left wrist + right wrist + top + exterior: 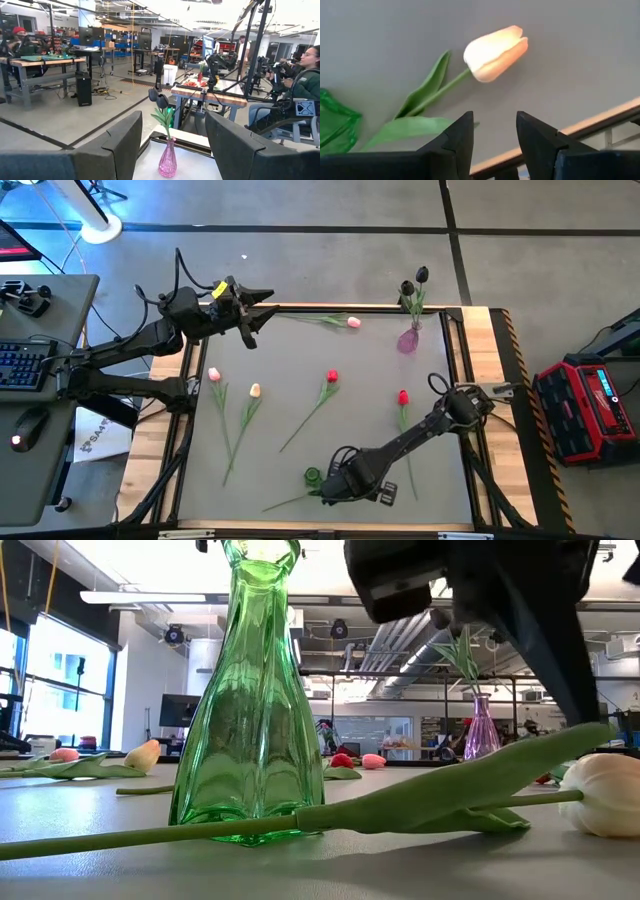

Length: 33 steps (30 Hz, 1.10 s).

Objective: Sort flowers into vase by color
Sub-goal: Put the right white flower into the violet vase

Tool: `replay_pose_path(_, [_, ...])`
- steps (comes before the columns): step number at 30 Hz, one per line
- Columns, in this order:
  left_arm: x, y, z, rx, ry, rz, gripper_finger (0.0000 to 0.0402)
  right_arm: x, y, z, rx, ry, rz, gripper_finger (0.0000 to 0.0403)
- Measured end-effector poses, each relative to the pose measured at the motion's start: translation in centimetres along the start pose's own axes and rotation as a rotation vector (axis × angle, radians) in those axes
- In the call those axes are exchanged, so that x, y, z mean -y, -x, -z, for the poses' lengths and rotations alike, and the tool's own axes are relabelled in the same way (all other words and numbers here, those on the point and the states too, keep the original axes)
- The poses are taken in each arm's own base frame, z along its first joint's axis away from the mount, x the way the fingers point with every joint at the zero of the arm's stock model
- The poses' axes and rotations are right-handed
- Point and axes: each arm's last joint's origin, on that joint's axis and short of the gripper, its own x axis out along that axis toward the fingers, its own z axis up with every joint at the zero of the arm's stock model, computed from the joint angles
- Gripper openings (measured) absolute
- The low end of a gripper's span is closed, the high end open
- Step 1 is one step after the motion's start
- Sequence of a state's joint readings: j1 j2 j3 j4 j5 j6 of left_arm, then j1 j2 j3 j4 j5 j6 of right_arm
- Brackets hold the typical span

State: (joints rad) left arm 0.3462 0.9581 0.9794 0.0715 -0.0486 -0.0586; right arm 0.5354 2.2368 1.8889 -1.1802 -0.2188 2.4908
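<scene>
Here the right claw (492, 137) hovers open and empty, just short of the cream tulip (495, 46).

Green vase (312, 475) crowds near edge (centre passable).

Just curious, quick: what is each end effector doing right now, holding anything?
Left end effector: open, empty, raised at the table's far left corner.
Right end effector: open, empty, above the cream tulip.

The right arm reaches low across the near part of the desk (270, 395), its tool (492, 142) angled downward, fingers parted with nothing between them. The left arm waits raised at the far left corner, its tool (172, 145) spread wide.
</scene>
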Motion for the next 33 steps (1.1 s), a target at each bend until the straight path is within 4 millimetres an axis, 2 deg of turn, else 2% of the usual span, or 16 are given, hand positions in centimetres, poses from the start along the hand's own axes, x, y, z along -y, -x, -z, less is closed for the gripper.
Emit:
replay_pose_path(8, [0.0,0.0,0.0,0.000,0.000,0.000,0.0206,-1.1,-0.9,-0.5,-0.051,-0.034,-0.016,0.0138])
replay_pose_path(16, [0.0,0.0,0.0,0.000,0.000,0.000,0.0206,-2.1,-0.6,-1.6,-0.034,-0.066,-0.015,0.0138])
replay_pose_path(19, [0.0,0.0,0.0,0.000,0.000,0.000,0.0206,-2.0,-0.7,-2.0,0.010,-0.074,-0.015,0.0138])
replay_pose_path(26, [0.0,0.0,0.0,0.000,0.000,0.000,0.0206,-1.5,-2.9,-2.3,0.001,-0.045,0.001,0.0138])
replay_pose_path(33, [0.0,0.0,0.0,0.000,0.000,0.000,0.0206,-1.4,-2.9,-2.6,0.051,-0.046,-0.011,0.0138])
